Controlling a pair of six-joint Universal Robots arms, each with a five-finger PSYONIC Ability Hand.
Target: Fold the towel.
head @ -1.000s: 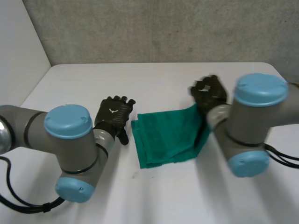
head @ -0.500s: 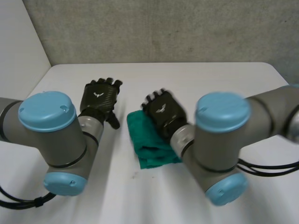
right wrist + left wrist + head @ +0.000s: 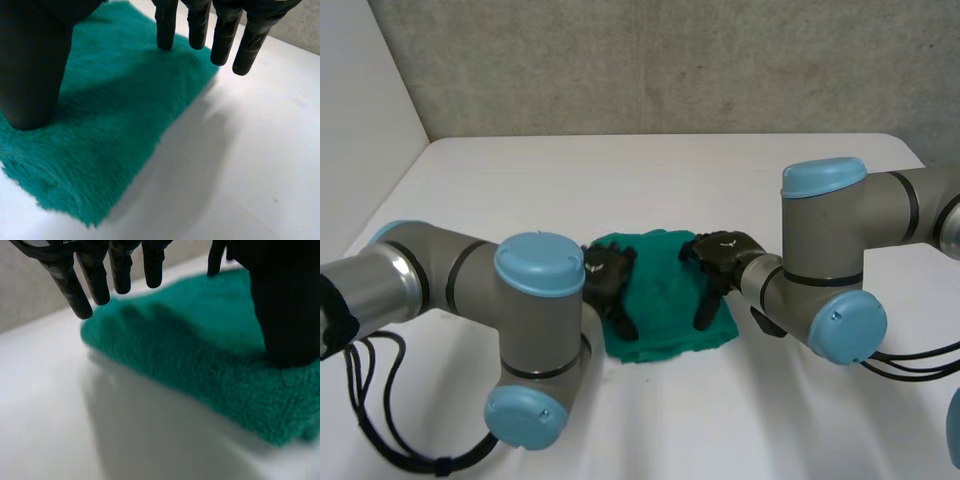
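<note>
Item: folded green terry towel (image 3: pixel 665 300), white table (image 3: pixel 620 170). Likely soft, light, limp; pinch at edges. Attending: left hand (image 3: pixel 608 280) nine o'clock, right hand (image 3: pixel 720 255) three o'clock; fingers (image 3: pixel 97 282) straight, grasping nothing.

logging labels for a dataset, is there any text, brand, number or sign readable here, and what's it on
No words, numbers or brand names can be read.
left hand: a small white mark on its back, too small to read as letters.
right hand: a small white mark of the same kind on its back, also unreadable.
towel: plain green, with no visible tag or print.
</note>
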